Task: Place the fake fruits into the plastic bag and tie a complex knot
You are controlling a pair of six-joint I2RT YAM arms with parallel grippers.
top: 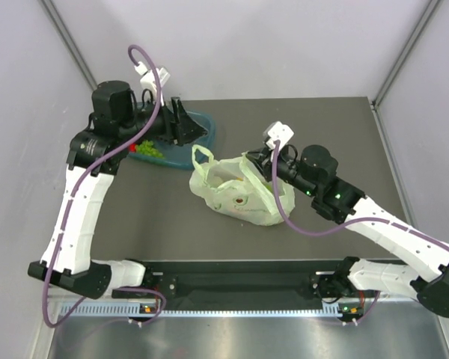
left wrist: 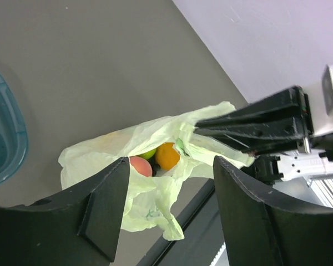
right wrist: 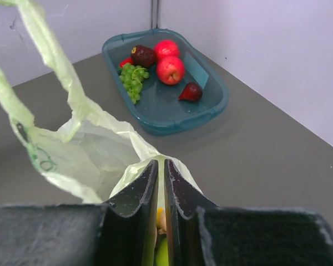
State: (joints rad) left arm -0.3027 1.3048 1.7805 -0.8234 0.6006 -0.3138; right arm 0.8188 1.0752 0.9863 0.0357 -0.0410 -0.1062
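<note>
Left claw: wide, nothing between its fingers. It hangs over the tray at far left, and in the top view it hides part of that tray.

Right claw: nearly closed, pinching the right rim of the bag, with pale green film between its fingers.

The bag sits mid-tabletop, right of the tray and nearer to us, apart from it. Its mouth is open and one handle loop stands up.

Inside we see an orange fruit, a peach-red fruit and a green sliver. The rest is behind film and the left claw's fingers, so we can't count.

In the tray: red apples, grapes, a dark purple fruit and a small dark red fruit. A red bit behind the grapes is too covered to name.
</note>
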